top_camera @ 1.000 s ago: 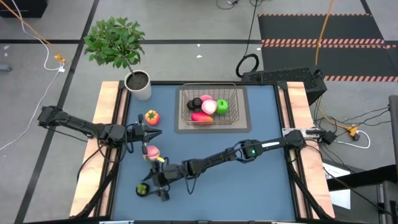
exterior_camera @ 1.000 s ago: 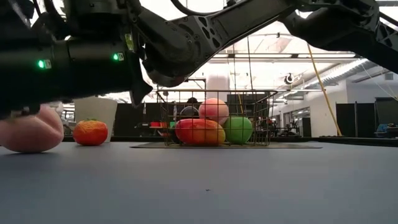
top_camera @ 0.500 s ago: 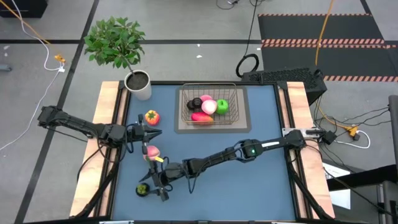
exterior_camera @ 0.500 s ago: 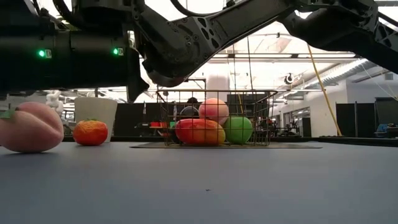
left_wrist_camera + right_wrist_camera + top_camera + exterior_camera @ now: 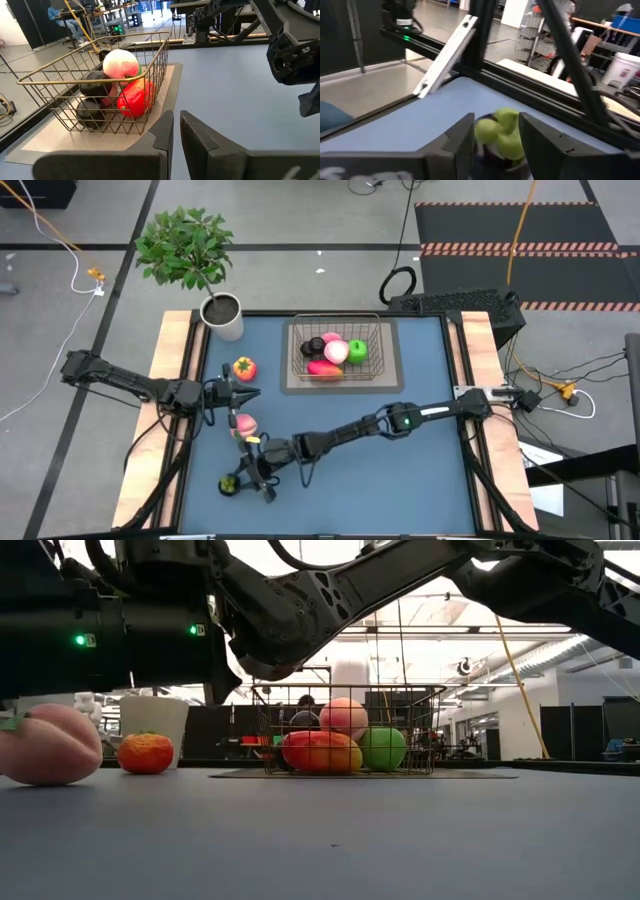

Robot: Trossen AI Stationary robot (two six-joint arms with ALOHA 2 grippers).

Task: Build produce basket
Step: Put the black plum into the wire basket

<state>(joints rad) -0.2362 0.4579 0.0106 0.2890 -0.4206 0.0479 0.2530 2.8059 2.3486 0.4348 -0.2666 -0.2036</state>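
Left of the basket point(image 5: 335, 352), the left gripper point(image 5: 243, 392) hovers with its fingers point(image 5: 162, 131) pressed together on nothing, between the orange-red fruit point(image 5: 243, 367) and the peach point(image 5: 243, 423). From above the basket's load is a small cluster; the left wrist view picks out a pale peach point(image 5: 120, 62), a red oval point(image 5: 136, 97) and dark round ones point(image 5: 96, 83) inside the wire. Nearer the table's front edge than the basket, the right gripper point(image 5: 250, 475) straddles a green piece point(image 5: 501, 132) (its own camera and the high view show that), fingers either side; contact I cannot tell. The low view hides it.
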